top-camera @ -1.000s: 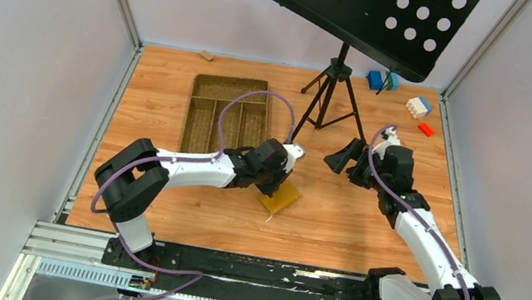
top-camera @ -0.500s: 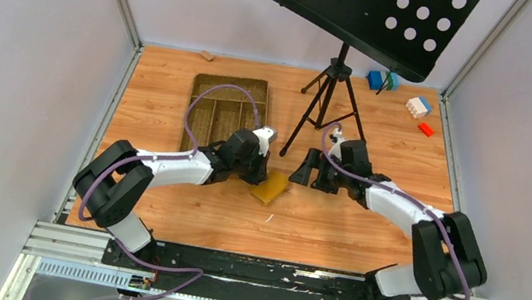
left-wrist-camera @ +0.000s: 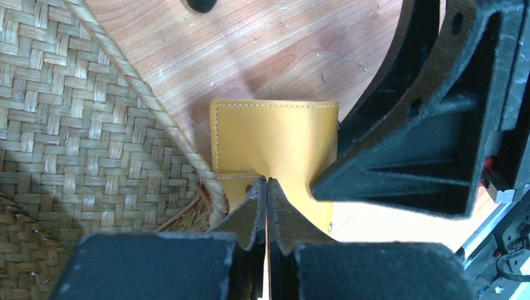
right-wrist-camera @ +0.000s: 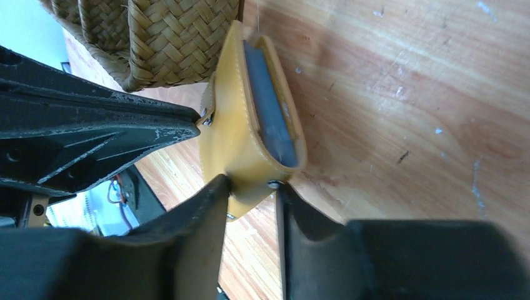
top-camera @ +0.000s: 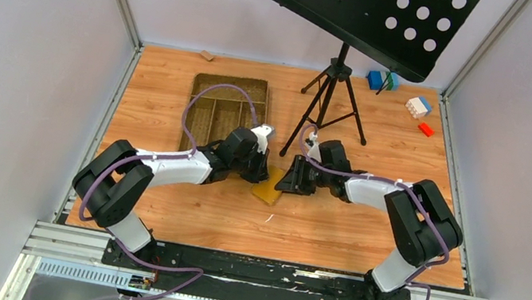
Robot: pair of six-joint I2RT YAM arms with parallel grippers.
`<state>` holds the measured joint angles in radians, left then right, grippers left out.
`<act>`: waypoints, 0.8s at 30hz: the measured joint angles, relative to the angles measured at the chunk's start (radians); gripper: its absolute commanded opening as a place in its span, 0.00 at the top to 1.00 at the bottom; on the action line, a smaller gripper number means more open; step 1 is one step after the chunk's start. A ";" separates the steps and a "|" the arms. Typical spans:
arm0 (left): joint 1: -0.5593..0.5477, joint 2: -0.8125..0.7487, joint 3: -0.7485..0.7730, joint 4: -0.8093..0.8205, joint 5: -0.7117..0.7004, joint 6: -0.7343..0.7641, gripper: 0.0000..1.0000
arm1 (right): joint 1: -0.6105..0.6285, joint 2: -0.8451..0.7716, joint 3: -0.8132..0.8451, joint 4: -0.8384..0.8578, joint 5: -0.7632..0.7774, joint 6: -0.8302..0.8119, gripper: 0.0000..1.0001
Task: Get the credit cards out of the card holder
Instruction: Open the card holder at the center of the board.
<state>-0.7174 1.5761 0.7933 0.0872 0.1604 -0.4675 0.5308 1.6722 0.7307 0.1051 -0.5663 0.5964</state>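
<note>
Right tool [right-wrist-camera: 250,185] has moved in, gripping the card holder [right-wrist-camera: 232,128].

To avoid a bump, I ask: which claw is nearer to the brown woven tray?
Left. The left claw, pinching the card holder, is beside the rim of the woven tray; the right claw grips the holder's opposite edge, farther away.

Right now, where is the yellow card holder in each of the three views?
Top external: card holder mid-table, off the woven tray's near right corner.
Left wrist: centre, right of the tray.
Right wrist: centre-left, edge-on, below the tray.
Shared landmark: the woven tray.
</note>
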 measured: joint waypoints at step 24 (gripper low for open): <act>-0.002 -0.058 -0.002 -0.016 -0.048 0.023 0.42 | 0.002 -0.204 0.024 -0.188 0.283 -0.053 1.00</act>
<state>-0.7189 1.5185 0.7918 0.0711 0.1123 -0.4442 0.5331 1.4681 0.7544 -0.0826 -0.2829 0.5430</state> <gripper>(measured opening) 0.463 0.062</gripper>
